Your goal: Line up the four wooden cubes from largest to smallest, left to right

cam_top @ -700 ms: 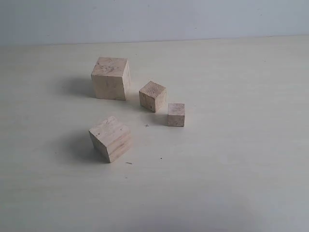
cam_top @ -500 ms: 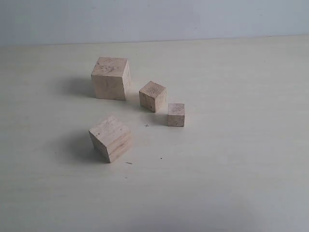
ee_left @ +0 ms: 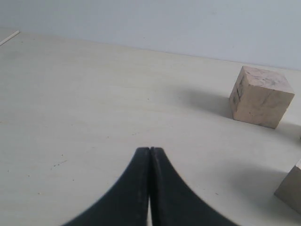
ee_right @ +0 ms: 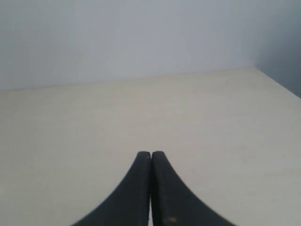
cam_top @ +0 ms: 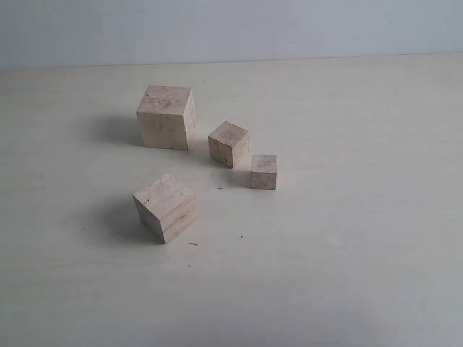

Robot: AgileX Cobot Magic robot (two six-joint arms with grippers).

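Near the largest cube (ee_left: 260, 96), another cube (ee_left: 291, 188) is cropped by the frame. Both sit well apart from the left gripper (ee_left: 150, 149), fingers pressed together as on the right gripper (ee_right: 151, 153).

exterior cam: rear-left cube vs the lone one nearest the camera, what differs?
Size: the rear cube is larger than the front cube.
Pose: the rear cube faces the camera almost squarely; the front cube is turned, an edge toward the camera.
Grouping: the rear cube heads a line with the third cube and smallest cube; the front cube stands apart.
Both are pale wood.
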